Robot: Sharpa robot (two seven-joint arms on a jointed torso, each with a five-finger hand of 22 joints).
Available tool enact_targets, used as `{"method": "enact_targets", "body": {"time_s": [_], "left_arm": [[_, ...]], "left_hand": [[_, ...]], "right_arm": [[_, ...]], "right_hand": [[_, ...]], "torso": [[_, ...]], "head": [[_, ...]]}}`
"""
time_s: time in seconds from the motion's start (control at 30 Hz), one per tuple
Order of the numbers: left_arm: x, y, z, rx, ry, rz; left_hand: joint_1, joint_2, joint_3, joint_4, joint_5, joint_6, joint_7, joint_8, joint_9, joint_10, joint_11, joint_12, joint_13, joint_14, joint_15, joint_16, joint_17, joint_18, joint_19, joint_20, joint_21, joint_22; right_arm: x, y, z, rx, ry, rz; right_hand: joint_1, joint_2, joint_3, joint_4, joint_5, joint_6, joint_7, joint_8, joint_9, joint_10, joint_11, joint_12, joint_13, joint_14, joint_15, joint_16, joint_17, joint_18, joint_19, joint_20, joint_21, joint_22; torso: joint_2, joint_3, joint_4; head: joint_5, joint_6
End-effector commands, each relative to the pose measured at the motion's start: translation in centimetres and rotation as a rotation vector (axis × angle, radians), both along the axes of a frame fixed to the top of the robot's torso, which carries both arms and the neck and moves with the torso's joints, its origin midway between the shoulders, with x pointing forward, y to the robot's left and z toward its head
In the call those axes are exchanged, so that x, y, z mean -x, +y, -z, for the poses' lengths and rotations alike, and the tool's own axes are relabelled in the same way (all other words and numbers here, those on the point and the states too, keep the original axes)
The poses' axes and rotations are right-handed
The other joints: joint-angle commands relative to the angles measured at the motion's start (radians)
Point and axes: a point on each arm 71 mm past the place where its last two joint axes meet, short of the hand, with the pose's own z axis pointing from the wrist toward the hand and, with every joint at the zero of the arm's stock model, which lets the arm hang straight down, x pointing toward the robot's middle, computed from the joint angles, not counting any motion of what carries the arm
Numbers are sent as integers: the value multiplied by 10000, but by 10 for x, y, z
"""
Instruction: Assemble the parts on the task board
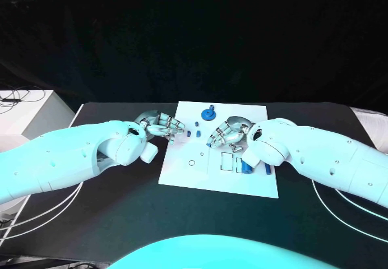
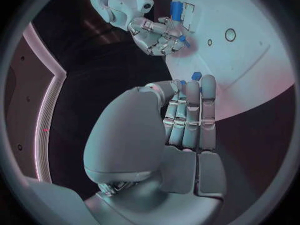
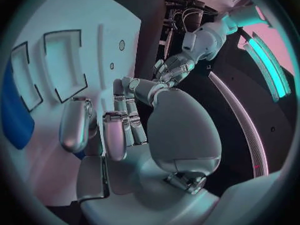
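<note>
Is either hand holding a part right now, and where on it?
The left hand holds nothing. The right hand pinches a small blue part at its fingertips.

A black table [image 1: 105,213] carries the white task board [image 1: 212,185], which lies flat at its middle. White cables [image 1: 49,210] curve across the tabletop to the left and right of the board
</note>
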Motion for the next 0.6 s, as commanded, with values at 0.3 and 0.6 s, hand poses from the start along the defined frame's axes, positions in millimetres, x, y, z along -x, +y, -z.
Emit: {"method": "enact_targets", "body": {"time_s": [0.3, 0.6], "left_arm": [[-1, -2, -3, 263, -185, 29], [-1, -3, -4, 278, -182, 37]], "left_hand": [[-10, -70, 51, -84, 51, 64, 21, -54, -15, 63, -23, -65, 13, 76, -6, -43, 11, 165, -110, 14, 64, 37], [-10, -70, 51, -84, 51, 64, 21, -54, -15, 63, -23, -65, 13, 76, -6, -43, 11, 165, -110, 14, 64, 37]], "right_arm": [[-1, 7, 6, 451, 1841, 321], [-3, 12, 5, 1242, 1588, 640]], "right_hand": [[-51, 105, -36, 47, 38, -51, 20, 39, 19, -4, -14, 23, 22, 661, 7, -11, 1082, -49, 531, -66, -27, 1716], [-72, 123, -139, 31, 239, -60, 16, 63, 57, 12, -17, 23, 26, 648, 3, -23, 1054, -47, 524, -64, -39, 1716]], "torso": [[8, 8, -11], [14, 24, -14]], "head": [[101, -41], [102, -75]]}}
